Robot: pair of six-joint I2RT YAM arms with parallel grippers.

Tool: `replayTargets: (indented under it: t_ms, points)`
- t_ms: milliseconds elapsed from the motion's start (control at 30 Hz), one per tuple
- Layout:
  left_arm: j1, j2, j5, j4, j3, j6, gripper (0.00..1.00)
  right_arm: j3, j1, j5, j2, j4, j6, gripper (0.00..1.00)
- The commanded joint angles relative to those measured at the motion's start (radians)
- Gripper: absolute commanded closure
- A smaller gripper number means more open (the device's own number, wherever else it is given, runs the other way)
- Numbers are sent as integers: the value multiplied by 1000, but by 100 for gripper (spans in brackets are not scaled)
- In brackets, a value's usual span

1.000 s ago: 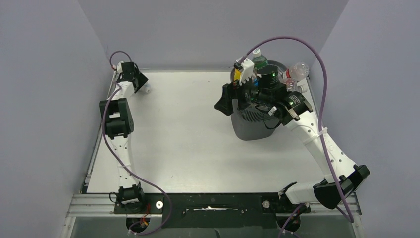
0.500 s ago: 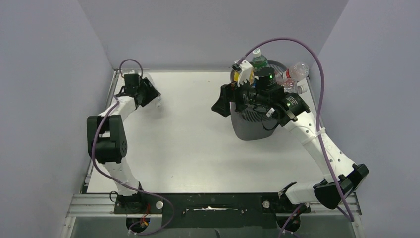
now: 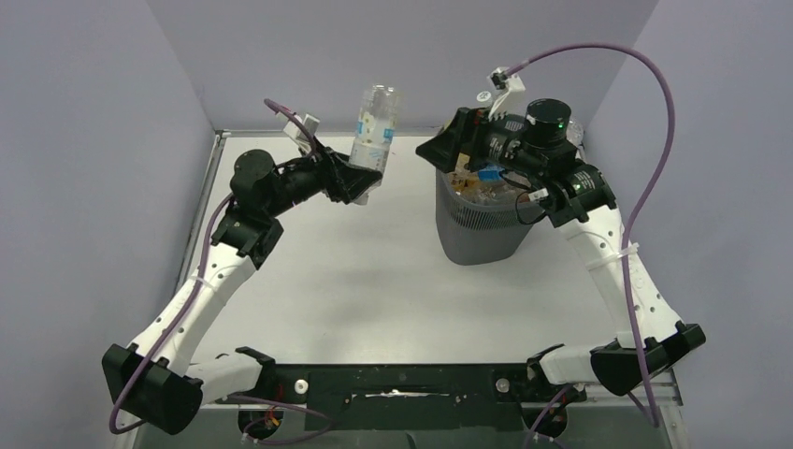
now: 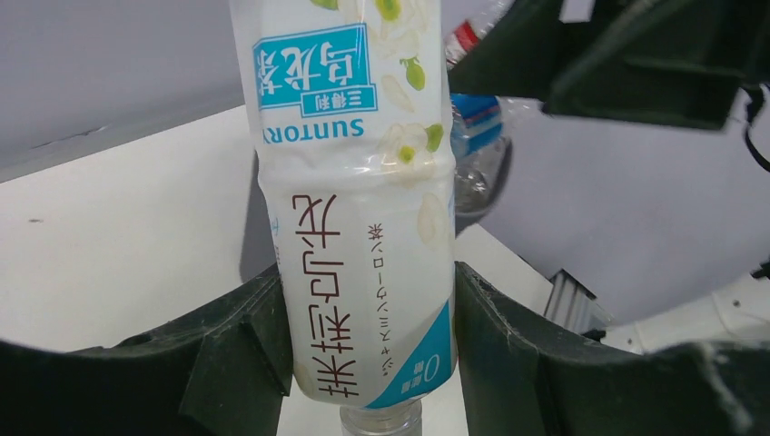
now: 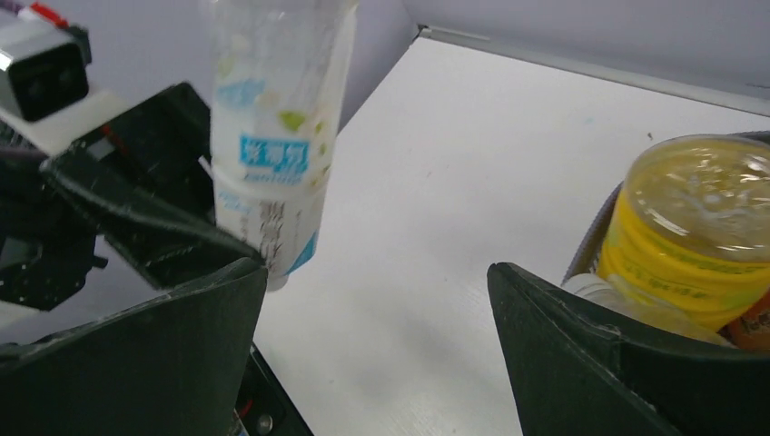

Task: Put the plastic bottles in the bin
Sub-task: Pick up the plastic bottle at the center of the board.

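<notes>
Bin (image 3: 479,234) holds several bottles (image 5: 699,236); left gripper (image 4: 368,350) clamps another bottle (image 3: 377,126) aloft, undelivered; right gripper (image 5: 374,291) gapes empty.

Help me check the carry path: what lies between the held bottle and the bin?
Top view: bare table, but the open right claw hovers at the bin rim.

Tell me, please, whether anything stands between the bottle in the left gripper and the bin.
Yes. The right gripper, its jaws open, hovers over the near-side rim of the bin, on the side facing the bottle that the left gripper holds aloft. It sits across the direct path to the opening.
</notes>
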Motion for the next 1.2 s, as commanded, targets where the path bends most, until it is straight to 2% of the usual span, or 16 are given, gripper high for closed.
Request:
replayTargets:
  t_ms: [0, 300, 667, 1167]
  points:
    - [-61, -23, 88, 71, -18, 32, 57, 27, -57, -67, -50, 155, 106, 2]
    - [-174, 3, 73, 68, -5, 51, 58, 13, -58, -167, -61, 294, 165, 2]
    - [-229, 5, 57, 81, 28, 57, 58, 66, -58, -114, -7, 171, 135, 2]
    - [-253, -6, 59, 117, 35, 47, 58, 83, -62, -73, 56, 136, 123, 2]
